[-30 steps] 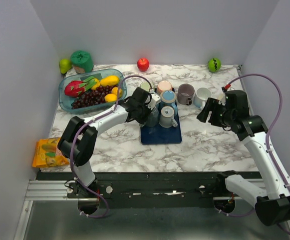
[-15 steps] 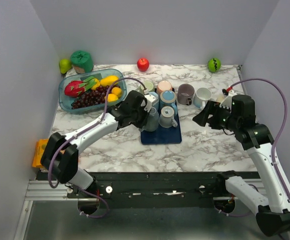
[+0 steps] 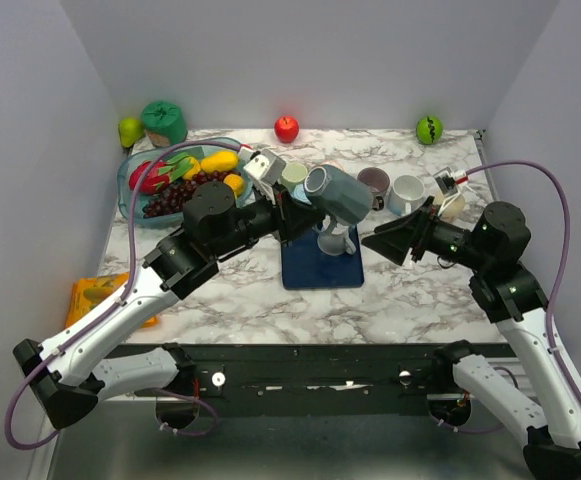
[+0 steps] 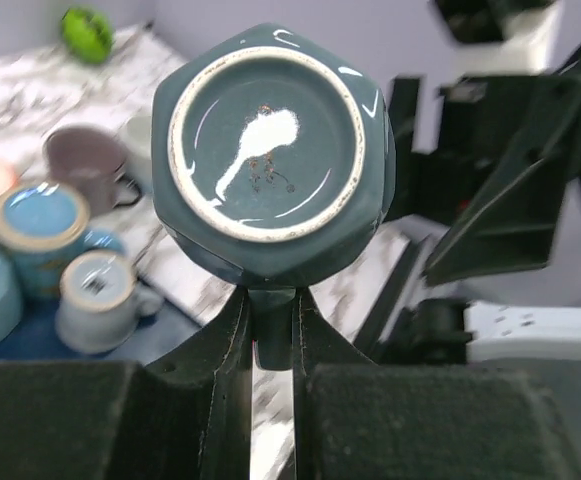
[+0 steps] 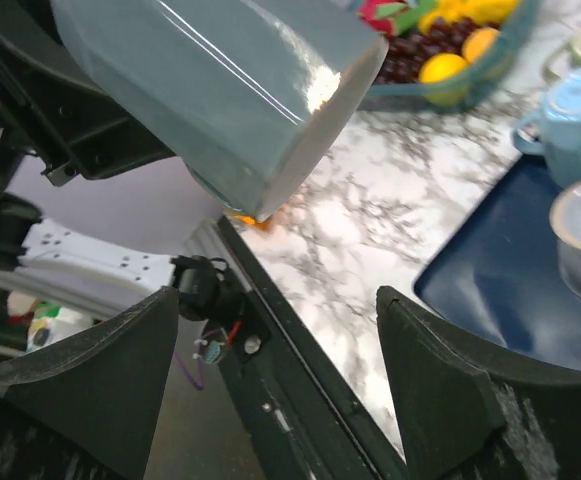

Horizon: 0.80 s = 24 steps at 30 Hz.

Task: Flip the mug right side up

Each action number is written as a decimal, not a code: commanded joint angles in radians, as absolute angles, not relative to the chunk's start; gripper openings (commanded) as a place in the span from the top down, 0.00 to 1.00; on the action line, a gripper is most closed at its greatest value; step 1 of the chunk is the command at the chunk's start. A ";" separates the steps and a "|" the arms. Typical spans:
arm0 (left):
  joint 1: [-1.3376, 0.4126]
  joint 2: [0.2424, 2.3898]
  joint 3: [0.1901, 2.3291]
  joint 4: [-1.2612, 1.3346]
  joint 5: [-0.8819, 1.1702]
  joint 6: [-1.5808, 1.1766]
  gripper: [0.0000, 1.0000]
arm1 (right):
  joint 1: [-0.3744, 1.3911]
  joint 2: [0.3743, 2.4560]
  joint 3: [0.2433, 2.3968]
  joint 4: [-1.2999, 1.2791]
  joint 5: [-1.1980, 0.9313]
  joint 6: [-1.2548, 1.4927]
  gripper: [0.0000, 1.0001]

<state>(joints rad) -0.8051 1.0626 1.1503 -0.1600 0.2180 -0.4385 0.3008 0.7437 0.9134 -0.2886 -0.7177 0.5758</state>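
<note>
Two arms meet over the middle of the marble table (image 3: 410,290) on my screens. My left gripper (image 4: 272,318) has its fingers pinched tight on the handle of the dark teal mug (image 3: 342,193), the handle clamped between the two pads. The mug hangs in the air above the far end of the navy tray (image 3: 315,272), clear of everything below it. It lies tipped on its side: through the left wrist camera I look straight at its round glazed base with a pale ring around it, so the base faces back along the left arm. My right gripper (image 3: 378,242) sits just to the right of the mug and a little nearer me, aimed at it, with its fingers spread wide and nothing between them. In the right wrist view the mug's faceted wall fills the upper left, above the gap and touching neither finger. Under the raised mug a small grey mug (image 3: 336,238) stands upside down on the tray, and the left wrist view shows a light blue mug (image 4: 40,215) just beside it, also base up. Off the tray, behind it, sit a brown mug (image 3: 375,182) and a white mug (image 3: 407,192). Farther left I see the clear bowl (image 3: 130,205) of fruit, and a red apple (image 3: 286,128) and a green ball (image 3: 429,128) rest at the back edge.
</note>
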 commanded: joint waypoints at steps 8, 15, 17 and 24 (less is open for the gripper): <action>-0.939 1.055 1.236 0.400 0.152 -0.699 1.00 | 0.486 0.795 1.023 0.109 -0.678 0.759 0.13; -0.991 1.084 1.249 0.506 0.126 -0.715 1.00 | 0.548 0.807 1.019 0.271 -0.565 0.834 0.16; -1.003 1.089 1.247 0.518 0.124 -0.713 1.00 | 0.557 0.802 1.012 0.294 -0.543 0.853 0.18; -1.020 1.092 1.227 0.568 0.130 -0.713 1.00 | 0.565 0.769 0.947 0.394 -0.420 0.899 0.44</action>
<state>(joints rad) -1.0080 1.1099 1.1889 0.3882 0.1543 -0.7052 0.5571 0.7944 0.9874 0.2836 -0.5304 0.8562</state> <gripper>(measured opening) 0.209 0.629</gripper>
